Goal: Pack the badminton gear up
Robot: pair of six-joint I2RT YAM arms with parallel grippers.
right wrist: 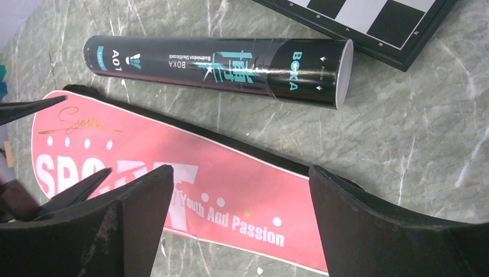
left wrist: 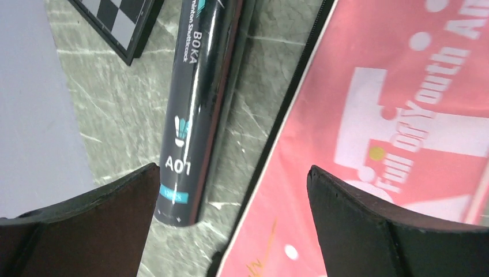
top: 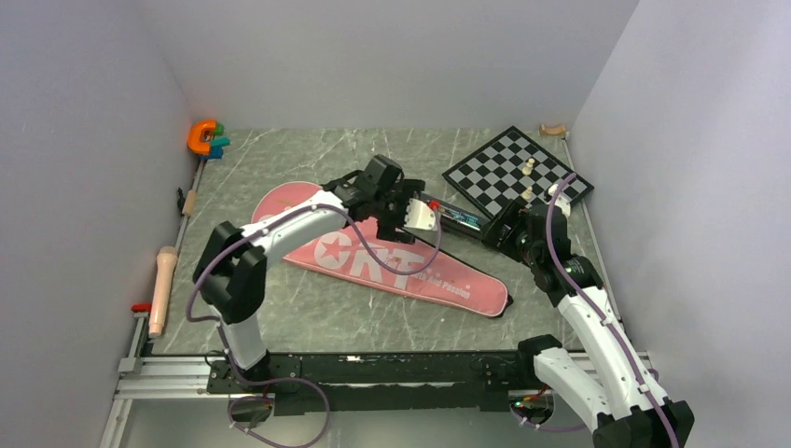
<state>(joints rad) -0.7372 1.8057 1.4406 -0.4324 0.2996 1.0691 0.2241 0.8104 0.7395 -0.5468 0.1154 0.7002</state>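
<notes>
The large pink "SPORT" racket bag (top: 448,280) lies flat and slanted across the middle of the table. It also shows in the left wrist view (left wrist: 403,86) and in the right wrist view (right wrist: 230,184). The long dark tube (top: 464,220) lies on the table just beyond the bag's far edge, apart from it (left wrist: 196,104) (right wrist: 219,60). My left gripper (top: 427,218) (left wrist: 233,225) is open and empty above the tube's near end and the bag's edge. My right gripper (top: 504,230) (right wrist: 239,222) is open and empty above the tube's far end. No rackets or shuttlecocks are in view.
A black-and-white chessboard (top: 518,173) with pale pieces lies at the back right, close to the tube's far end (right wrist: 375,17) (left wrist: 115,23). An orange C-shaped toy (top: 201,136) sits in the back left corner. A tan cylinder (top: 163,289) lies along the left wall.
</notes>
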